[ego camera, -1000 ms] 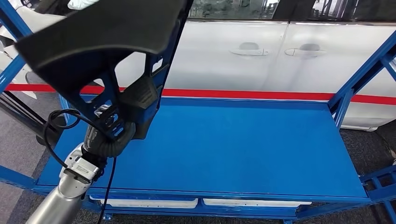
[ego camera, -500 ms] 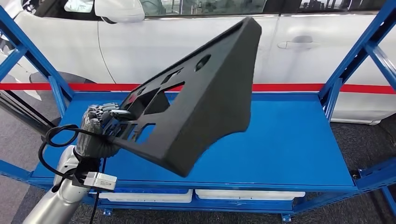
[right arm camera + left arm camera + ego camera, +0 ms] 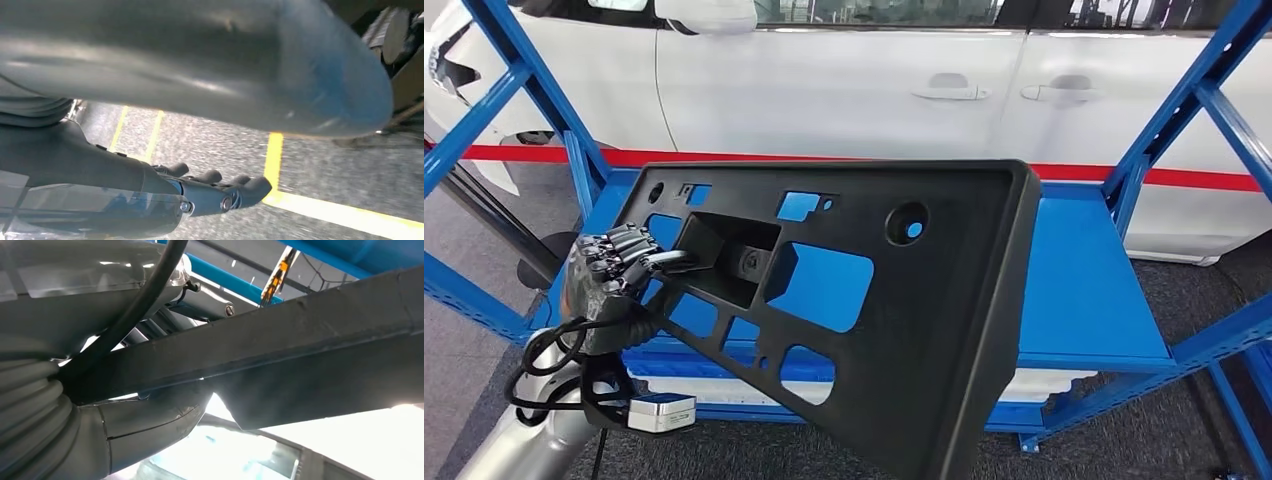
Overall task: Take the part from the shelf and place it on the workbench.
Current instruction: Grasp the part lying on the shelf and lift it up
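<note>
Nearest to us, our left hand (image 3: 609, 285) grips the part (image 3: 894, 310), a large black plastic panel pierced with rectangular cut-outs and a round hole. Our fingers (image 3: 624, 248) are curled over its left edge beside a recessed pocket. In the left wrist view the thick grey thumb (image 3: 150, 422) lies under a dark bar of the part (image 3: 300, 355), clamping it.

The part is held in the air, tilted, its raised rim along the right side and its lowest corner hanging in front of the shelf. It covers most of the left and middle of the shelf (image 3: 1084, 290), a blue deck whose right portion is bare. We cannot tell whether the part touches the deck anywhere.

Blue uprights (image 3: 534, 95) and diagonal braces frame the shelf on both sides, narrowing the way in at the ends. Under the deck sit shallow white trays (image 3: 1049, 383); their contents are hidden.

Our right hand (image 3: 220, 192) hangs over a grey floor with yellow lines (image 3: 330, 212), its fingers loosely curled and holding nothing.

Beyond the shelf stands a white car (image 3: 874, 90), with a red stripe (image 3: 1194, 178) running in front of it.
</note>
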Robot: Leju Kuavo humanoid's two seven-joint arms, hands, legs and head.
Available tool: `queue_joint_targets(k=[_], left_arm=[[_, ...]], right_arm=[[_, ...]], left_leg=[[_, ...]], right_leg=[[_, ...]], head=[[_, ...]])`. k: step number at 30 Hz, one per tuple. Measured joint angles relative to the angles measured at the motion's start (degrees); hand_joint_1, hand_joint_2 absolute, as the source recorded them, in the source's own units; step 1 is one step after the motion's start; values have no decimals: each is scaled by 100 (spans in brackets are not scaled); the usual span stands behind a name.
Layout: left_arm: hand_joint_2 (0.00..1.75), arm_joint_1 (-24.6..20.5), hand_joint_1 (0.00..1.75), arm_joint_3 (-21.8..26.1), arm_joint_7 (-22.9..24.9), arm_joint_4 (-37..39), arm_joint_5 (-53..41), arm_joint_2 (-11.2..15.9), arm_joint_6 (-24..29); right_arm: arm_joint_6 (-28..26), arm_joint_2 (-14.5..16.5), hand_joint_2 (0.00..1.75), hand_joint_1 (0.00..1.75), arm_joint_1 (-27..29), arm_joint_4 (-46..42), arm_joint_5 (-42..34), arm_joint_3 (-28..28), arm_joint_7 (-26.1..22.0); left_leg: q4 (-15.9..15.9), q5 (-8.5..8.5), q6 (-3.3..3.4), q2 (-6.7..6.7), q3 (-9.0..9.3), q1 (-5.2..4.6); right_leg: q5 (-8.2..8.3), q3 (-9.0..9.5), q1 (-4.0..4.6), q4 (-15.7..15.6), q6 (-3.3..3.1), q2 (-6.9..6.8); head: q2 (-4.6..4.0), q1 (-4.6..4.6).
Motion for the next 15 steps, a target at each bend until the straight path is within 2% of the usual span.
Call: queue_joint_targets(k=[1, 2, 3, 4, 5, 6, 7, 8, 10, 11, 12, 14, 15], left_arm=[[175, 13, 175, -1, 69, -2, -189, 8, 68], [175, 25, 175, -1, 143, -5, -382, 17, 121], [175, 34, 175, -1, 206, -9, -552, 28, 148], [175, 43, 175, 3, 254, -16, -701, 36, 159], [175, 51, 175, 11, 283, -26, -837, 40, 162], [175, 58, 175, 24, 296, -36, -958, 42, 166], [175, 64, 175, 39, 301, -48, -1064, 43, 169], [175, 69, 175, 56, 302, -58, -1151, 43, 172], [175, 83, 175, 96, 303, -71, -1269, 43, 177], [175, 93, 175, 119, 304, -78, -1314, 43, 180], [175, 103, 175, 141, 305, -82, -1359, 45, 183], [175, 117, 175, 182, 307, -90, -1460, 49, 187], [175, 126, 175, 206, 308, -91, -1521, 50, 188]], right_arm=[[-1, -1, 0, 0, 0, 0, -4, 1, 1], [-2, -2, 0, 0, 0, 0, -11, 1, 1], [-5, -4, 0, 0, -1, 0, -19, 1, 3], [-8, -6, 0, 0, -3, 0, -27, 1, 4], [-10, -8, 0, 0, -6, 0, -34, 1, 7], [-12, -10, 0, 0, -10, 0, -41, 1, 10], [-14, -10, 0, 0, -14, 0, -47, 1, 12], [-16, -9, 0, 0, -17, 0, -55, 1, 13], [-22, -2, 0, 0, -17, 0, -75, 1, 13], [-23, 4, 0, 0, -20, 0, -86, 0, 13], [-23, 10, 0, 0, -24, 0, -96, -1, 13], [-26, 16, 0, 0, -27, 1, -111, -2, 13], [-28, 16, 0, 0, -22, 1, -118, -2, 14]], left_leg=[[22, 61, -7, 0, -103, -3], [50, 114, -20, 1, -205, -4], [87, 160, -36, 3, -307, -3], [131, 199, -56, 3, -397, -2], [180, 227, -78, 3, -478, -9], [225, 255, -106, 2, -537, -15], [258, 287, -138, 4, -575, -20], [273, 327, -173, 6, -600, -24], [284, 386, -248, 2, -637, -13], [340, 306, -281, -5, -683, -6], [483, 119, -311, -11, -750, 2], [1078, -468, -360, -16, -920, 22], [1440, -693, -377, -15, -983, 30]], right_leg=[[-50, -14, -3, 261, 17, 0], [33, 48, -6, 362, 28, 0], [192, 208, -12, 268, 32, -1], [337, 464, -19, -10, 28, 0], [376, 771, -16, -407, 17, 2], [344, 1042, -8, -788, -13, 6], [278, 1219, 5, -1071, -46, 11], [224, 1294, 25, -1222, -86, 16], [293, 1231, 21, -1264, -181, 9], [354, 1177, 14, -1267, -231, -2], [422, 1114, 3, -1277, -277, -16], [555, 957, 8, -1275, -326, -36], [621, 869, 14, -1267, -333, -42]], head=[[0, 1], [0, 1], [0, 0], [0, 1], [0, 0], [0, -1], [0, 0], [0, -1], [0, 0], [0, -1], [0, 0], [0, -1], [0, -1]])
